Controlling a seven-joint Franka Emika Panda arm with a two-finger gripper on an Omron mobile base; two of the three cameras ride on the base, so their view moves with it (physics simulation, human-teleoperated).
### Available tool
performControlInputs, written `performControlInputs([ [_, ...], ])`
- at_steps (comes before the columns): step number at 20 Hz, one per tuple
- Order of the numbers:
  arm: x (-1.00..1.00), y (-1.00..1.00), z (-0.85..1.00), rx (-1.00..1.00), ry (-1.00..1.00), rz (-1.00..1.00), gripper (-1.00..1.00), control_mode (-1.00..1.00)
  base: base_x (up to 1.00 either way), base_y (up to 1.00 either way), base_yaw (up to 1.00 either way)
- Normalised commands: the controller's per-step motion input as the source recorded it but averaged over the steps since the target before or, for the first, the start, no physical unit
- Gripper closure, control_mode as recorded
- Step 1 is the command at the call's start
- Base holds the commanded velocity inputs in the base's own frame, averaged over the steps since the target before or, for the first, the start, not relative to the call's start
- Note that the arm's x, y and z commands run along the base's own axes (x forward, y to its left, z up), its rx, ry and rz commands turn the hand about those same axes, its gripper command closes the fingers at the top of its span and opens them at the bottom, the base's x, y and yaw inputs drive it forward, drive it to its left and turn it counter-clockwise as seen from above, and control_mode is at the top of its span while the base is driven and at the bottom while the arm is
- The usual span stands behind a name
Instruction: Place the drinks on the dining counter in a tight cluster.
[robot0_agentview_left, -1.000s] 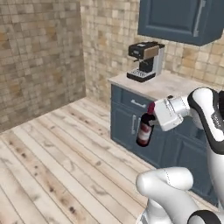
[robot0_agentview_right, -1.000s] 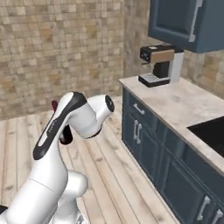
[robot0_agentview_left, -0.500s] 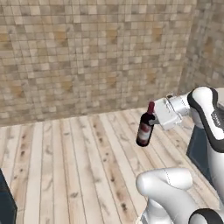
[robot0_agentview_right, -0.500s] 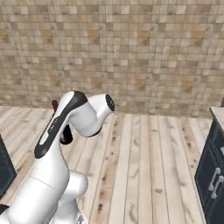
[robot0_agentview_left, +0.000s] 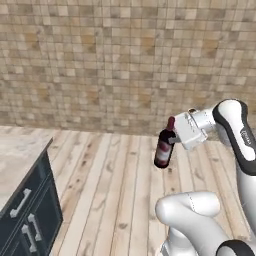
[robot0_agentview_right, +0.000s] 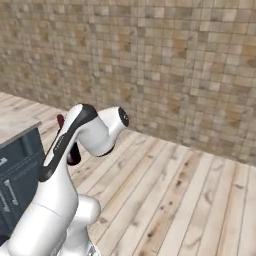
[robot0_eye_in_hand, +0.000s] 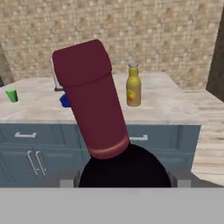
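Observation:
My gripper (robot0_agentview_left: 173, 139) is shut on the neck end of the dark wine bottle (robot0_agentview_left: 163, 148), which hangs upright in the air above the wooden floor. The hand view looks along the bottle's red top (robot0_eye_in_hand: 91, 94) and dark body. Beyond it stands the dining counter (robot0_eye_in_hand: 175, 107), beige marble on a dark blue base, with the tall mustard-yellow bottle (robot0_eye_in_hand: 133, 85) upright on it. In the right base view my arm hides most of the wine bottle (robot0_agentview_right: 73, 154). A corner of the dining counter (robot0_agentview_left: 17, 152) lies at the lower left of the left base view.
A green cup (robot0_eye_in_hand: 12, 95) stands at the counter's left end, and a small blue object (robot0_eye_in_hand: 64, 101) sits partly hidden behind the bottle's neck. A tiled stone wall (robot0_agentview_left: 125, 65) closes the room behind open plank floor (robot0_agentview_left: 120, 175).
The base has turned, so the whole scene shifted: the coffee machine counter left the view and the dining counter's corner came in. The wine bottle stays in my gripper.

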Motion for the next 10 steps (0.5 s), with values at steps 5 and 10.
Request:
performControlInputs([
  [5,0.00,0.00,0.00,0.00,0.00,0.00,1.00,1.00,1.00,0.00,0.75],
  [10,0.00,0.00,0.00,0.00,0.00,0.00,1.00,1.00,0.85,0.00,0.83],
])
